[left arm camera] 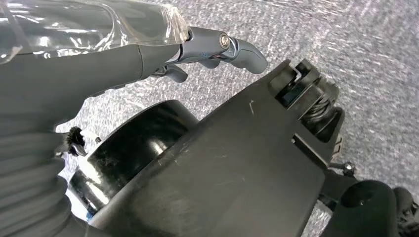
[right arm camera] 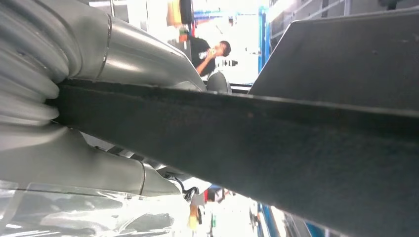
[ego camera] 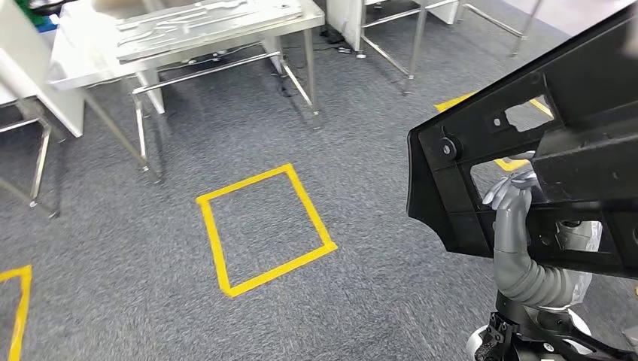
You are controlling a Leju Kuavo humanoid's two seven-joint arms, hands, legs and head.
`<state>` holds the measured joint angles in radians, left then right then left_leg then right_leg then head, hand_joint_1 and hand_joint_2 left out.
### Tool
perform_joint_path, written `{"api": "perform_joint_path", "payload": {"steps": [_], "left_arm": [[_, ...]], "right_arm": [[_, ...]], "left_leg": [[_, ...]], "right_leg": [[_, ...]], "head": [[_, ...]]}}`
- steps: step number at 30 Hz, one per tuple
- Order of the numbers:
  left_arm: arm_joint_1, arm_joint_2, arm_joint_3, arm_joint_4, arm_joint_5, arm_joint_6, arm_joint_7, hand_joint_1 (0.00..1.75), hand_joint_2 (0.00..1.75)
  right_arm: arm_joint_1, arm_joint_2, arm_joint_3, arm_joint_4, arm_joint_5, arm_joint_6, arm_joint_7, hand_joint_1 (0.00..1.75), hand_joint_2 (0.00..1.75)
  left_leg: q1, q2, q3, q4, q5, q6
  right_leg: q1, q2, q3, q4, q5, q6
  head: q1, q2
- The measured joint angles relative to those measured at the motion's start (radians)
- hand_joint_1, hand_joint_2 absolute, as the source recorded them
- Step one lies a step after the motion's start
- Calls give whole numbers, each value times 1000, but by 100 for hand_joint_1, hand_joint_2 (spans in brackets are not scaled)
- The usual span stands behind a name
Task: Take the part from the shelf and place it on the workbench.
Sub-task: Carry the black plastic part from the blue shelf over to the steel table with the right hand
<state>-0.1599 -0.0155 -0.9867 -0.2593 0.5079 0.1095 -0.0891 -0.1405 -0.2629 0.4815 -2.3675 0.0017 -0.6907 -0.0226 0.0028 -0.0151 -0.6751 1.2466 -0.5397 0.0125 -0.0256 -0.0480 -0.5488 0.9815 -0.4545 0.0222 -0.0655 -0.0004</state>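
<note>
right hand (ego camera: 513, 197) grips the black part (ego camera: 481, 150), its edge above open carpet (ego camera: 150, 248) near the workbench (ego camera: 203, 30).

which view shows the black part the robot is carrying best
The head view: the black part shows its outline, cutouts and the right hand gripping it. The right wrist view shows just a dark edge of it up close. The left wrist view shows the left hand over grey carpet.

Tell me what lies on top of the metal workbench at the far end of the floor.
On the metal workbench lies a flat silver panel with long raised shapes. The picture's upper edge cuts off the back of it.
</note>
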Motion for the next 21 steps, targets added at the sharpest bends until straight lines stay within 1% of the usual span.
{"api": "perform_joint_path", "payload": {"steps": [1, 2, 3, 4, 5, 6, 7, 8, 9, 10, 11, 12, 13, 14, 15, 16, 17, 18, 19, 20, 21], "left_arm": [[1, 1, -2, 0, 1, -3, 8, 0, 175], [3, 4, -3, 0, 2, -4, 16, 0, 175], [5, 9, -4, 0, 4, -6, 22, 0, 175], [7, 15, -5, 0, 7, -7, 25, 0, 175], [8, 22, -5, 0, 11, -8, 26, 0, 175], [8, 28, -5, 0, 16, -9, 27, 0, 175], [8, 33, -4, 0, 22, -10, 26, 0, 175], [10, 37, -4, 0, 27, -13, 25, 0, 175], [11, 40, -4, 0, 32, -15, 23, 0, 175], [12, 42, -4, 0, 36, -17, 22, 0, 175], [12, 44, -4, 0, 40, -19, 20, 0, 175], [12, 46, -4, 0, 42, -19, 19, 0, 175], [12, 48, -4, 0, 45, -19, 17, 0, 175], [13, 49, -3, 0, 48, -18, 16, 0, 175], [15, 51, -3, 0, 50, -17, 14, 0, 175], [17, 52, -3, 0, 52, -17, 13, 0, 175], [21, 52, -3, 0, 52, -15, 13, 0, 175], [26, 53, -3, 0, 54, -13, 12, 0, 175], [29, 54, -3, 0, 58, -11, 11, 0, 175], [31, 54, -3, 1, 63, -8, 9, 0, 175], [32, 55, -3, 1, 68, -6, 6, 0, 175]], "right_arm": [[3, 0, -1, 0, -4, 0, -6, 175, 175], [5, 1, -2, 0, -8, 0, -13, 175, 175], [8, 3, -2, 0, -10, 0, -22, 175, 175], [13, 4, -2, 0, -9, 0, -30, 175, 175], [19, 6, -1, 0, -7, 0, -37, 175, 175], [27, 8, -1, 0, -2, 0, -42, 175, 175], [36, 10, 0, -2, 7, 0, -45, 175, 175], [46, 13, 1, -3, 18, 0, -48, 175, 175], [55, 15, 3, -5, 29, 0, -52, 175, 175], [64, 18, 5, -7, 36, 0, -56, 175, 175], [72, 20, 7, -8, 39, 0, -62, 175, 175], [80, 22, 9, -8, 36, 0, -70, 175, 175], [88, 24, 11, -8, 30, -1, -78, 175, 175], [95, 26, 12, -8, 25, -1, -86, 175, 175], [100, 27, 13, -8, 20, -1, -92, 175, 175], [103, 28, 14, -8, 18, -1, -98, 175, 175], [104, 29, 15, -8, 18, -1, -102, 175, 175], [106, 30, 15, -8, 17, -1, -105, 175, 175], [108, 30, 15, -9, 16, -1, -107, 175, 175], [110, 31, 15, -9, 14, -1, -108, 175, 175], [111, 31, 15, -10, 12, -1, -109, 175, 175]], "left_leg": [[-2, 7, 29, -58, 36, 6], [-7, 27, 66, -138, 75, 17], [-15, 57, 99, -211, 103, 28], [-24, 81, 121, -262, 119, 40], [-31, 98, 128, -286, 120, 47], [-36, 98, 127, -291, 116, 52], [-37, 84, 129, -299, 118, 56], [-33, 69, 139, -311, 123, 57], [-28, 54, 152, -326, 128, 59], [-22, 39, 165, -339, 134, 59], [-18, 26, 175, -346, 137, 59], [-18, 14, 178, -348, 136, 61], [-18, 1, 180, -347, 134, 62], [-19, -13, 182, -347, 132, 62], [-20, -28, 185, -346, 129, 61], [-20, -42, 192, -345, 125, 59], [-20, -54, 198, -344, 119, 56], [-21, -64, 201, -341, 112, 52], [-21, -74, 200, -337, 107, 47], [-20, -83, 194, -333, 103, 43], [-19, -93, 187, -330, 101, 39]], "right_leg": [[3, -11, 7, 0, -4, 0], [5, -20, 13, -1, -9, 0], [8, -30, 18, -2, -12, 1], [9, -39, 21, -3, -14, 4], [8, -50, 22, -4, -15, 8], [8, -63, 23, -7, -16, 13], [8, -76, 29, -14, -17, 19], [8, -74, 38, -17, -20, 24], [8, -55, 41, -7, -30, 28], [9, -25, 33, 24, -50, 30], [9, 10, 7, 79, -77, 32], [10, 32, -32, 152, -108, 33], [9, 40, -72, 218, -130, 34], [9, 42, -102, 258, -133, 34], [9, 43, -114, 260, -114, 33], [9, 47, -104, 219, -74, 32], [7, 60, -78, 147, -23, 32], [5, 83, -49, 76, 14, 32], [2, 105, -26, 19, 38, 30], [1, 121, -15, -14, 44, 27], [1, 126, -12, -22, 37, 22]], "head": [[0, 0], [0, 0], [1, 0], [1, 0], [1, 0], [1, 0], [0, 0], [2, 0], [3, 0], [5, 0], [7, 0], [9, 0], [10, 0], [10, 0], [11, 0], [11, 0], [11, 0], [11, 0], [10, 0], [10, 0], [10, 0]]}}
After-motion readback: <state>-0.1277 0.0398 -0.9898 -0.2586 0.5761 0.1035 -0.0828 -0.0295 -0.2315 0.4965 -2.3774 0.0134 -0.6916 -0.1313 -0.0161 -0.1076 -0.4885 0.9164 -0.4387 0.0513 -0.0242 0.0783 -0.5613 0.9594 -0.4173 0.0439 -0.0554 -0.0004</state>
